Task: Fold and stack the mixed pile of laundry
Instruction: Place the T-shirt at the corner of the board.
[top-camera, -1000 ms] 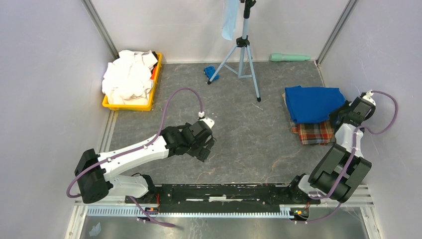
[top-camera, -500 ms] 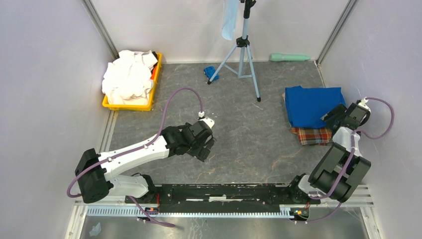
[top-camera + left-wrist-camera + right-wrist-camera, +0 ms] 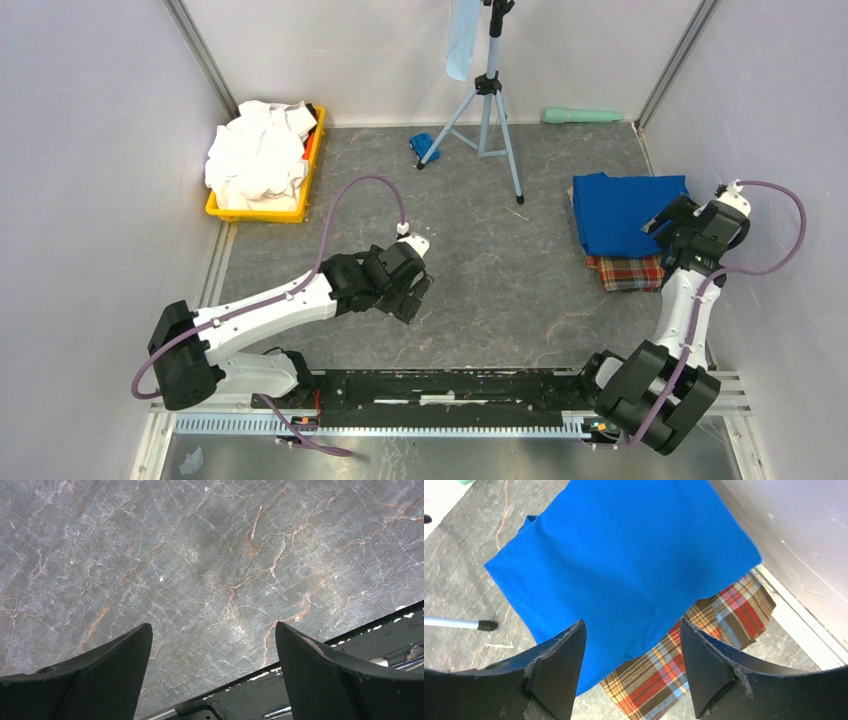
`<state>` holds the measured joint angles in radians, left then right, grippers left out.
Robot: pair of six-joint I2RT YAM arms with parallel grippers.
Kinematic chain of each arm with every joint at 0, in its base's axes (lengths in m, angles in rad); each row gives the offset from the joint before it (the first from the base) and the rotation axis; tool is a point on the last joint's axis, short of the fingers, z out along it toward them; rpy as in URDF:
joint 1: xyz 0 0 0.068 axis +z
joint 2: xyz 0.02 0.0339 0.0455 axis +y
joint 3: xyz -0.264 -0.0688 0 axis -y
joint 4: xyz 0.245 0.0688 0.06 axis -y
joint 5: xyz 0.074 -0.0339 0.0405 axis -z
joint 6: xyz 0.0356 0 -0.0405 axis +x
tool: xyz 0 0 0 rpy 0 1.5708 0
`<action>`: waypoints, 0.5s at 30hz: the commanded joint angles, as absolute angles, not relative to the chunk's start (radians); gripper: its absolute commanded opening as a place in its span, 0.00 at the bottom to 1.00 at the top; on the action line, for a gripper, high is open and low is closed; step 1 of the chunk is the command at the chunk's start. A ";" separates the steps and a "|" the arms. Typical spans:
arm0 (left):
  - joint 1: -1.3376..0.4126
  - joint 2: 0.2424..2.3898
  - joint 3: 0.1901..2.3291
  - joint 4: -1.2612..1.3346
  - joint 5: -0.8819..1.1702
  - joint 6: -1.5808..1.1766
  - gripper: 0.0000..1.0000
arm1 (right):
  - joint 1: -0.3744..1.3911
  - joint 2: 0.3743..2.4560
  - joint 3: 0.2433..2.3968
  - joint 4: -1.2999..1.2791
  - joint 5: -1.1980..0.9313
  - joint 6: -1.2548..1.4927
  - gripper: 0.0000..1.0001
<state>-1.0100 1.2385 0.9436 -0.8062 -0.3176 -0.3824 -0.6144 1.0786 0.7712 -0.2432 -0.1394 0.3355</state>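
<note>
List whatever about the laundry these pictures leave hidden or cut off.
Top view: red-green plaid cloth lies mostly under the folded royal-blue shirt; its fold is hidden.
Top view: crumpled white garments cover the yellow plastic tray; anything beneath is hidden.
Top view: hanging pale-blue cloth is cut by the upper edge.

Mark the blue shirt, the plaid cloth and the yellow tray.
blue shirt (image 3: pixel 628 210): top external view, middle of its folded top face.
plaid cloth (image 3: pixel 627 272): top external view, the strip showing from under the shirt.
yellow tray (image 3: pixel 255 215): top external view, its near rim.
</note>
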 commanded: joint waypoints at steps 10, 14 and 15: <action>-1.006 1.153 0.956 -0.780 -0.379 -0.354 0.99 | -0.577 1.284 0.821 -0.061 -0.010 0.338 0.34; -1.006 1.156 0.955 -0.778 -0.382 -0.354 0.99 | -0.578 1.388 0.856 -0.070 0.036 0.319 0.25; -1.006 1.158 0.956 -0.778 -0.382 -0.354 0.99 | -0.578 1.401 0.864 -0.091 0.064 0.312 0.22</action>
<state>-1.0100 1.1709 0.9436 -0.8055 -0.3603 -0.3824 -0.5770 1.3510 0.8036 -0.1226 -0.0319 0.3336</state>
